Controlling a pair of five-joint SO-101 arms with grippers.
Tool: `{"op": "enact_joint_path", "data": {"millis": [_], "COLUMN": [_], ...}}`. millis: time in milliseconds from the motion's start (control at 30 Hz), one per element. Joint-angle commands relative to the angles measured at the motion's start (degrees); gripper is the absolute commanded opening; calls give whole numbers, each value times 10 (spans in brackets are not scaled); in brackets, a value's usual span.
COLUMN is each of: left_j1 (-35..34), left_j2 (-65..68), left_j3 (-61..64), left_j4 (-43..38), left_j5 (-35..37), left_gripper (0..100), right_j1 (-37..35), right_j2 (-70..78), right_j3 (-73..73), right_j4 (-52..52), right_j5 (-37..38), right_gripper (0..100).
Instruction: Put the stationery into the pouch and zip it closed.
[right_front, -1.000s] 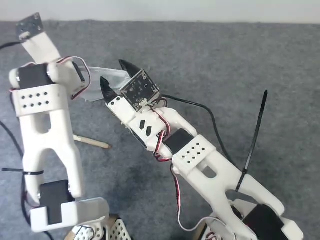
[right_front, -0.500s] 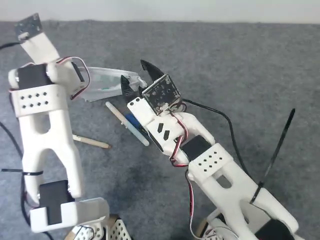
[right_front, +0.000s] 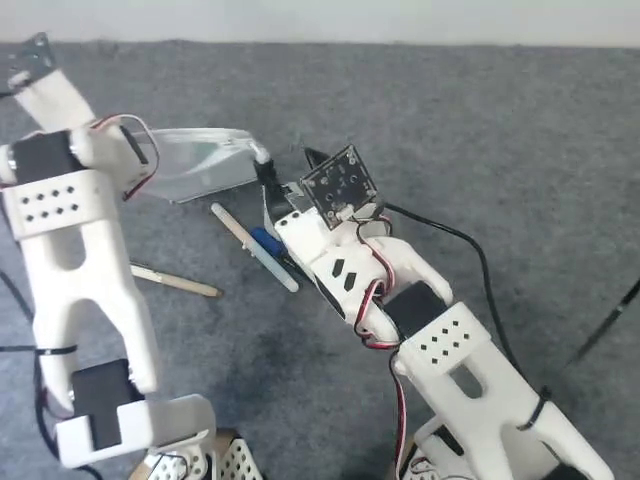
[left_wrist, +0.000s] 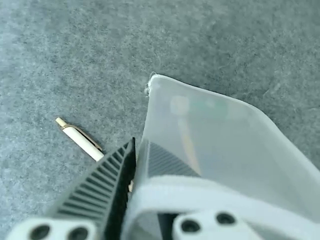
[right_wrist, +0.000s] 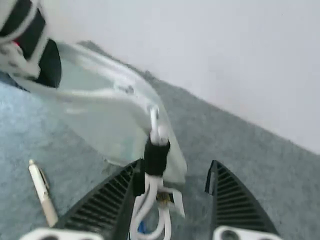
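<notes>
We see the translucent pouch pinched at one end by the left gripper; the right gripper is partly open at its zip pull; a white pen and a cream pen lie on the grey carpet nearby.

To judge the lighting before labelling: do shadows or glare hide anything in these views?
High view: even light, only soft shadows on the carpet, pouch readable. Left wrist view: no glare on the pouch; pen plain. Right wrist view: bright wall behind, zipper pull distinct.

White plastic arms carry black servos, ribbed black tool fingers and red-white-black cables.
</notes>
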Motion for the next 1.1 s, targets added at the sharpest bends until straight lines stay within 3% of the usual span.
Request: {"op": "enact_joint_path", "data": {"millis": [0,267,733,1067], "left_j1": [-24,-67,-132,-133], "left_j2": [11,11,-47,-84], "left_j3": [0,-4,7,52], "left_j4": [-11,-11,-4,-32], "left_j5": [-3,-2,-1,-1], "left_gripper": [10,10,10,10], "right_j1": [4,-42,-48,-47], "right_j2": [-27,-8,160,281], "right_j3": [-4,2,1,-68], "right_j4": [38,112,-12,-10], "right_j5": [-9,-10,38,45], "right_gripper": [195,195,195,195]}}
